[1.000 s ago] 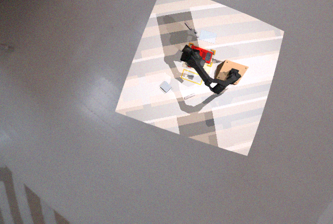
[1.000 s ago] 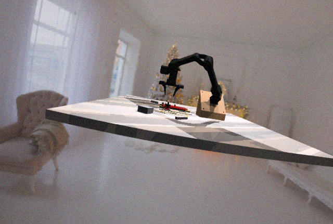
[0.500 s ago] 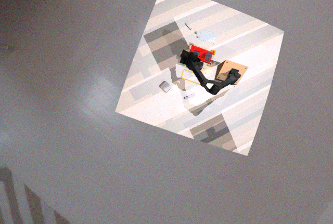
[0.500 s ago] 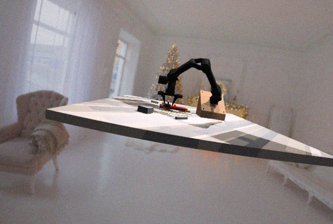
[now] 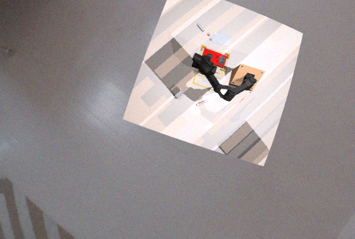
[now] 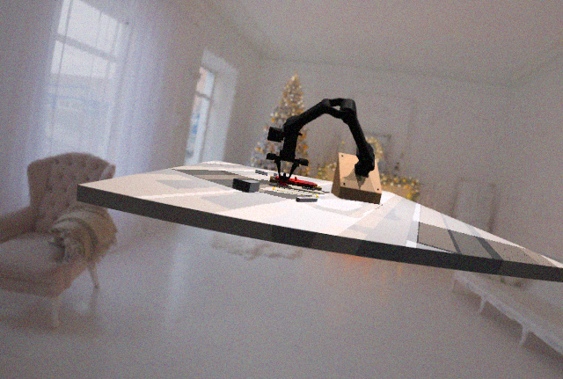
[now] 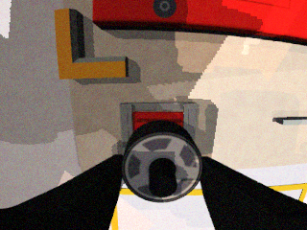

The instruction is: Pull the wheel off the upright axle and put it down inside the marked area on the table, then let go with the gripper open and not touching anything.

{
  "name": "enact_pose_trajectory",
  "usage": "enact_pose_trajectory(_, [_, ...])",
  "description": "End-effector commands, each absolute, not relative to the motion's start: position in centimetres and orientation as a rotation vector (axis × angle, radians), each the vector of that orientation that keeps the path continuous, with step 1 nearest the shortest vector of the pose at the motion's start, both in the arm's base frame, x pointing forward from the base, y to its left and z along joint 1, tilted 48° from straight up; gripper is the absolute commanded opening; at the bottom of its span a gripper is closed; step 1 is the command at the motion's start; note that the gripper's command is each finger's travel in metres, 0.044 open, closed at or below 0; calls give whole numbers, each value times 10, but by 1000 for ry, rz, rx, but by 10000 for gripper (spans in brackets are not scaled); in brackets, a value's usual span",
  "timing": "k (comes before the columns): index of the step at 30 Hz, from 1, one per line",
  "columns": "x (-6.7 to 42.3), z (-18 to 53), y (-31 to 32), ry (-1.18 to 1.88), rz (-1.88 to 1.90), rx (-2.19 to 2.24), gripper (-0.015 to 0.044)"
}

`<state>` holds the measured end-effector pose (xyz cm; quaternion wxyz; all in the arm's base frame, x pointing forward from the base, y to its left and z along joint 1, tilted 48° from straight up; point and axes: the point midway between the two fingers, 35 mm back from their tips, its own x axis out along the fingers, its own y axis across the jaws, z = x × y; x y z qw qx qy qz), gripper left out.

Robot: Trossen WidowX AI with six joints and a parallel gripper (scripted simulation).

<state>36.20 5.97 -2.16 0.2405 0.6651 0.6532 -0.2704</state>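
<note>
The grey wheel (image 7: 161, 161) with a dark hub sits on the upright axle, seen from above in the wrist view, in front of a small grey stand with a red face (image 7: 157, 117). My gripper (image 7: 161, 164) (image 5: 201, 64) (image 6: 285, 173) is low over it, with one black finger touching each side of the wheel's rim. In the top and exterior views the wheel is hidden by the gripper.
A red board (image 7: 205, 0) (image 5: 215, 55) with orange corner brackets (image 7: 73, 64) lies just beyond the wheel. The arm's wooden base block (image 5: 242, 72) (image 6: 350, 184) stands to the right. A dark block (image 5: 176, 91) (image 6: 245, 184) and a small bar (image 5: 201, 102) (image 6: 305, 199) lie nearby.
</note>
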Motion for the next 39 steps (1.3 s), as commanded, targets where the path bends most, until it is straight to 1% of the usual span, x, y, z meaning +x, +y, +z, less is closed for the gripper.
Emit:
enact_pose_trajectory(1, [362,-21,59,1786,-737,1818,115])
enact_pose_trajectory(5, [362,-20,59,1786,-737,1818,10])
enact_pose_trajectory(6, [362,-20,58,1786,-737,1818,0])
enact_pose_trajectory(39, [362,-13,50,1783,-737,1822,0])
